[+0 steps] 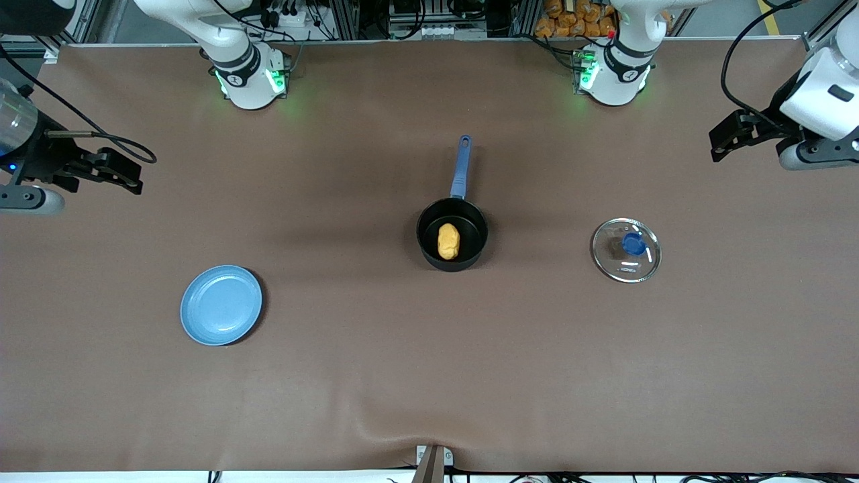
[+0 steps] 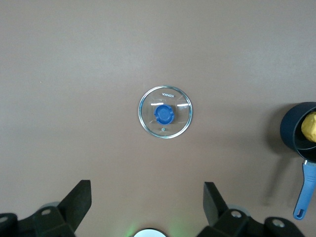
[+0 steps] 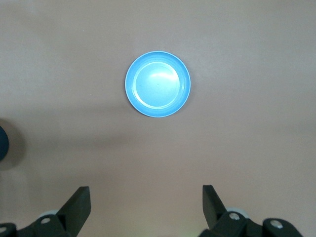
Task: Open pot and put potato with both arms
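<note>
- The pot [image 1: 452, 235] sits open at the centre of the front view with the potato [image 1: 448, 241] inside; its lid [image 1: 626, 249] lies flat on the table at centre right; the task looks done
- The left gripper [image 1: 728, 141] at upper right and the right gripper [image 1: 114, 176] at the frame's left edge are both spread wide, holding nothing, raised over bare table
- Risk: an arm swinging low toward centre could clip the blue handle [image 1: 461, 166] and spin the pot
- Only the left wrist view shows printed lettering on the lid; only the front view shows both grippers, the pot and the plate [image 1: 221, 305] together
</note>
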